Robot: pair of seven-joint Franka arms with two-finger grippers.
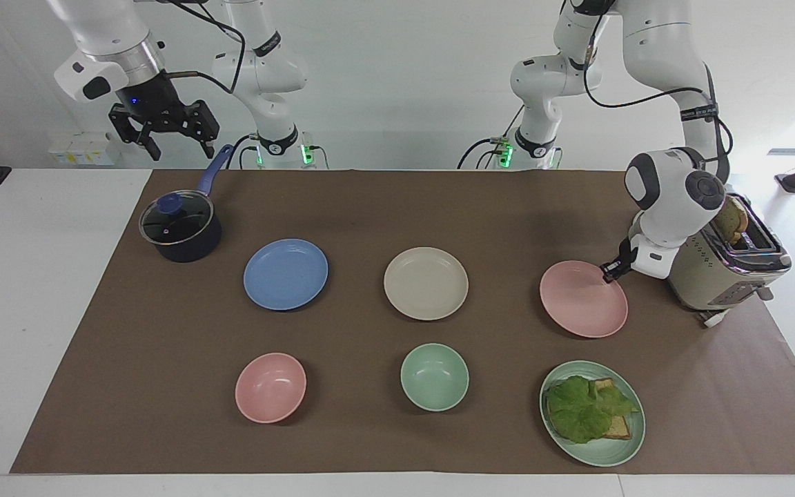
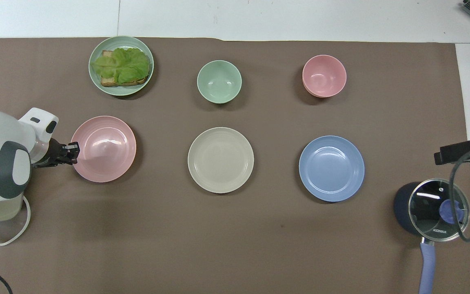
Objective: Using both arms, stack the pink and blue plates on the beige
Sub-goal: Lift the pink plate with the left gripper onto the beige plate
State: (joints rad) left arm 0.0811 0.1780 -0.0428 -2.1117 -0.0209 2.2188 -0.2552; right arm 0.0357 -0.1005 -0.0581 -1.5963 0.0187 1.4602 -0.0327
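Observation:
The pale pink plate [image 1: 582, 300] [image 2: 104, 149] lies toward the left arm's end of the table. My left gripper [image 1: 608, 275] [image 2: 73, 150] is shut on its rim at the edge beside the toaster, and that edge looks slightly raised. The beige plate [image 1: 426, 283] [image 2: 220, 160] sits flat in the middle of the mat. The blue plate [image 1: 286, 274] [image 2: 331, 168] lies beside it toward the right arm's end. My right gripper [image 1: 175, 141] [image 2: 457, 152] hangs open, high over the table's edge near the pot's handle, and waits.
A beige-and-chrome toaster [image 1: 729, 266] stands close to the left wrist. A lidded dark pot [image 1: 180, 228] sits near the blue plate. Farther from the robots lie a pink bowl [image 1: 270, 387], a green bowl [image 1: 435, 377] and a green plate [image 1: 622, 449] bearing lettuce and toast.

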